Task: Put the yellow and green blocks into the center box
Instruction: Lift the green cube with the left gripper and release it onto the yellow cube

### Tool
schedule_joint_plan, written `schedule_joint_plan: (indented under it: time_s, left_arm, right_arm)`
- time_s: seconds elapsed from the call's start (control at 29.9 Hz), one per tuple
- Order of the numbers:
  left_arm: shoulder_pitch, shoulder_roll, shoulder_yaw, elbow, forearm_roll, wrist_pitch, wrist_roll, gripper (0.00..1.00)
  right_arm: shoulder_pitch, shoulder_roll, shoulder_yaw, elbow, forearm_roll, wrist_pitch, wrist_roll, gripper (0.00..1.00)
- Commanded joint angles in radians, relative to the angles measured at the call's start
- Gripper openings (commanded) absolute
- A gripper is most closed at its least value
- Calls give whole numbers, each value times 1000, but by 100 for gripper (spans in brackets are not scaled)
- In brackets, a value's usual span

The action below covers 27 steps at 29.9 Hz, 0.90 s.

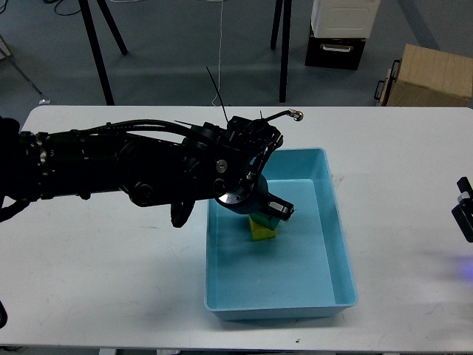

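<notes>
**Operator:** Yellow block (260,231) sat on the floor of the light-blue center box (336,277), in the upper-left half of the tray. A small sliver of the green block (256,219) showed at its top edge, touching it; I could not tell whether it lay behind or on top.

**Supervisor:** Left pincer status?

**Operator:** My left arm reached in from the left across the white bench (96,281), and the left pincer (275,212) hung directly over the two blocks, inside the tray's outline. It was dark and foreshortened. I could not tell whether its fingers were spread or pinching anything.

**Supervisor:** Right pincer?

**Operator:** Only a dark fragment of the right pincer (463,208) showed at the right edge of the head view, well apart from the tray. Its condition could not be determined either.

**Supervisor:** Surroundings?

**Operator:** A brown cardboard box (432,76) and a black-and-white case (341,33) stood on the floor beyond the bench.
</notes>
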Motion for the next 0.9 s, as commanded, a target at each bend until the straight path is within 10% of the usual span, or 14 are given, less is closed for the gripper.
schedule_joint_plan:
  time_s: [0.0, 0.3, 0.63, 0.87]
  left_arm:
    - [-3, 0, -1, 6, -2, 0, -30, 56]
    - [-4, 0, -3, 21, -4, 0, -40, 91]
    - [-95, 53, -61, 23, -102, 0, -93, 95]
    - [-17, 244, -430, 27, -119, 0, -164, 96]
  right_arm:
    - [-4, 0, 0, 1, 0, 0, 0, 98]
    - [-5, 0, 0, 1, 1, 0, 0, 98]
    - [-5, 0, -3, 2, 0, 0, -2, 98]
    - [-4, 2, -12, 2, 1, 0, -2, 98]
